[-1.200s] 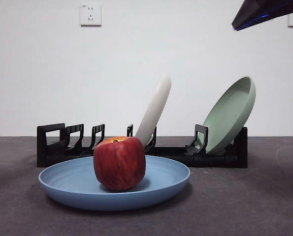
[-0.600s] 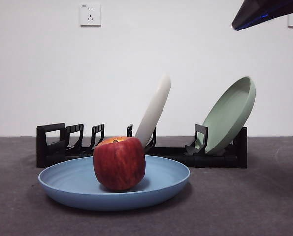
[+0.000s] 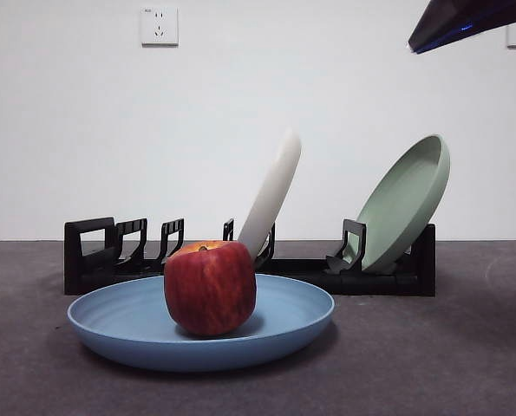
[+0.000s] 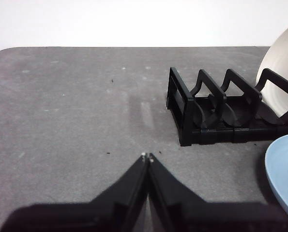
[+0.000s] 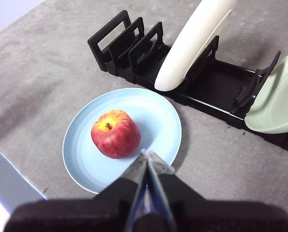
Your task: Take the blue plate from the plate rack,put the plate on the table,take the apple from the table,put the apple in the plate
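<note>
The dark-red apple (image 3: 210,287) (image 5: 115,134) sits inside the light-blue plate (image 3: 127,325) (image 5: 156,116), which lies flat on the grey table (image 3: 448,355) in front of the black plate rack (image 3: 93,256) (image 5: 129,46). My right gripper (image 5: 147,153) hangs shut high above the plate's near rim, holding nothing; in the front view it shows only as a dark tip (image 3: 466,22) at the upper right corner. My left gripper (image 4: 147,156) is shut over bare table beside the rack's end (image 4: 182,108), with the plate's edge (image 4: 284,174) off to one side.
A cream-white plate (image 3: 271,195) (image 5: 194,41) leans in the rack's middle slots and a pale green plate (image 3: 405,204) (image 5: 277,104) leans at its end. The table's near edge (image 5: 15,179) runs close to the blue plate.
</note>
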`<act>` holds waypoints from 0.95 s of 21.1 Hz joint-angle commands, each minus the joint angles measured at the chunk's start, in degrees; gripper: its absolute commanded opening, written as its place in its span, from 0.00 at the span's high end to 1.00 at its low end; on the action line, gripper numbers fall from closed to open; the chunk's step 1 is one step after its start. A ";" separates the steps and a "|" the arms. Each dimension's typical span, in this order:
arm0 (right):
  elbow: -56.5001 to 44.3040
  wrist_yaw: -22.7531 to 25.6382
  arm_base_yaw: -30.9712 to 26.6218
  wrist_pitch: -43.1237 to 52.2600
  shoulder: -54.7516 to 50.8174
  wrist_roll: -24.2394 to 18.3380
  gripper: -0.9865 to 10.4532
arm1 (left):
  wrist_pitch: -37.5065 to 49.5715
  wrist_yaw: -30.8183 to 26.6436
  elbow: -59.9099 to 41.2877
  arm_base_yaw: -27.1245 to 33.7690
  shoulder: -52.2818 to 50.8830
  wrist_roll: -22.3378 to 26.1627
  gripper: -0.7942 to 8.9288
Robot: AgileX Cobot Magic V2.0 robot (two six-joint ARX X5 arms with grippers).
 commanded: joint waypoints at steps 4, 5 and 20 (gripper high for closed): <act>-0.42 0.20 0.00 0.26 -0.09 0.59 0.91 | 0.02 -0.15 -0.76 0.13 -0.09 -0.52 0.92; -0.42 0.22 0.00 0.17 -0.09 0.57 0.91 | 0.02 -0.15 -0.76 0.13 -0.09 -0.52 0.92; -12.92 -4.79 -39.19 14.97 -23.32 -12.17 0.91 | 0.04 -0.15 -0.76 0.13 -0.09 -0.52 0.92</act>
